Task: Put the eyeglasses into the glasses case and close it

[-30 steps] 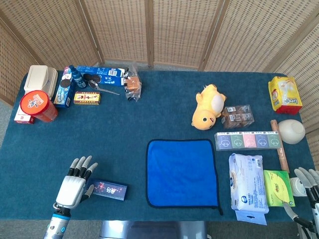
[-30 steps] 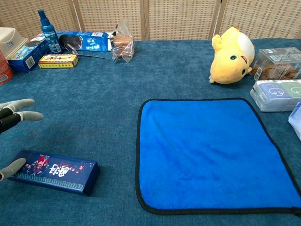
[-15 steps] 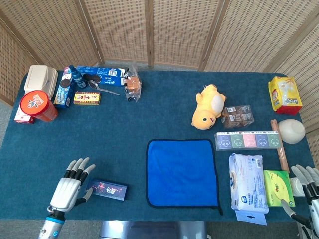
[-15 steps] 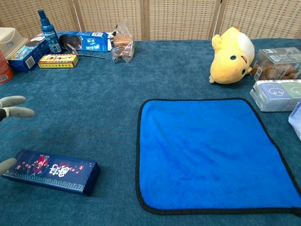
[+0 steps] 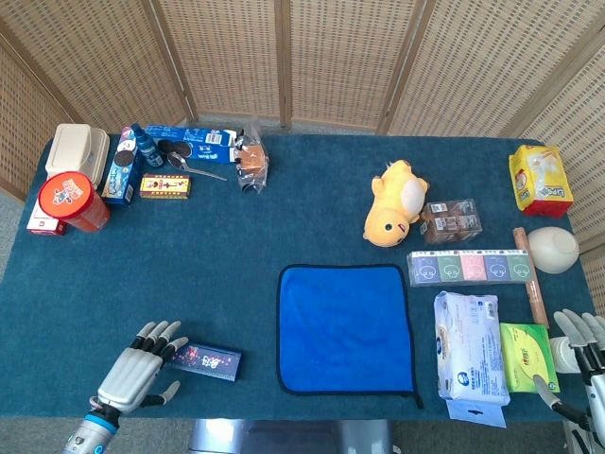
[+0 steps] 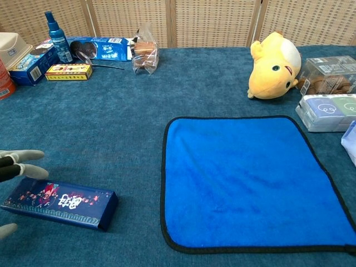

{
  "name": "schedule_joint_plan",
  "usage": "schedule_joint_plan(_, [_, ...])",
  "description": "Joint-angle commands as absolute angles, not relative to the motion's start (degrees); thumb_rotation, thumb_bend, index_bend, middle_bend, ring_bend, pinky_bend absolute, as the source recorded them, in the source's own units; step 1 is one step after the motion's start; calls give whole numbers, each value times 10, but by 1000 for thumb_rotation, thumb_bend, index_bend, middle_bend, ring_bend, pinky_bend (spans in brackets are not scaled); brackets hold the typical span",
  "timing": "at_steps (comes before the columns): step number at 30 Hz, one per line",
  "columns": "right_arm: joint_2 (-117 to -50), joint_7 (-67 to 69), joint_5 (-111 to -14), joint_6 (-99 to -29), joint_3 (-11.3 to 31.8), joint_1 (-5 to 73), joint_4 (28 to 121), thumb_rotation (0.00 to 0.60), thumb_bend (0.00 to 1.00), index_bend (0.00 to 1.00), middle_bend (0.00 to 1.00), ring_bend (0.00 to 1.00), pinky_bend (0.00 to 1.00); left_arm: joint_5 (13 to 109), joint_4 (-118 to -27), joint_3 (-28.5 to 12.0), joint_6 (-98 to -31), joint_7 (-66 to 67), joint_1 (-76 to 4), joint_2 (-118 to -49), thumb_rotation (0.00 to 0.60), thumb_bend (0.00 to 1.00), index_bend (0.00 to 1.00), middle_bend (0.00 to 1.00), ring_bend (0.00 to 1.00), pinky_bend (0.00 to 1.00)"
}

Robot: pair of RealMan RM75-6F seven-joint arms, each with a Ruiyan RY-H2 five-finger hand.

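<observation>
A dark blue glasses case [image 5: 205, 360] with a red and white printed pattern lies closed and flat on the teal cloth-covered table [image 5: 236, 236], near the front edge on the robot's left. The left hand [image 5: 137, 375] sits just beside the case's left end, fingers spread and extended toward it, holding nothing. In the chest view the fingertips [image 6: 25, 156] hover just above and left of that end of the case [image 6: 60, 202]; whether they touch it cannot be told.

To the right of the case, well apart from the hand, a bright blue microfibre cloth [image 5: 346, 327] with a black border lies spread flat in the front centre of the table.

The right hand [image 5: 584, 345] shows only at the far right edge of the head view, fingers apart and gripping nothing, next to a green packet [image 5: 527, 357] and a white wet-wipes pack [image 5: 470, 346].

Further back on the right are a yellow plush toy [image 5: 396, 201], a clear box of brown items [image 5: 450, 220], and a row of pastel packets [image 5: 469, 267]. At the back left stand a red tub [image 5: 72, 201], a blue cookie package [image 5: 194, 145] and a blue spray bottle [image 6: 57, 31].
</observation>
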State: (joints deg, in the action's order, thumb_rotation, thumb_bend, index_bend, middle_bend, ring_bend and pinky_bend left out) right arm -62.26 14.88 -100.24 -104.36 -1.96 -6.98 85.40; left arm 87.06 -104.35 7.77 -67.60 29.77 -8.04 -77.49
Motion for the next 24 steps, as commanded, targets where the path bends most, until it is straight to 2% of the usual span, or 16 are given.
schedule_joint_plan(1, [-622, 150, -1001, -1045, -19, -71, 853, 600, 280, 63, 93, 0, 96, 849, -1055, 68, -661, 328, -94, -784, 423, 327, 162, 0, 0, 0])
schedule_joint_plan(14, [-619, 157, -996, -1050, -17, -76, 850, 599, 280, 58, 93, 0, 96, 826, -1059, 50, -647, 398, -119, -818, 425, 329, 135, 0, 0, 0])
schedule_joint_plan(24, [-620, 165, -992, -1054, -16, -81, 842, 600, 280, 58, 93, 0, 96, 786, -1074, 56, -636, 444, -135, -824, 428, 327, 128, 0, 0, 0])
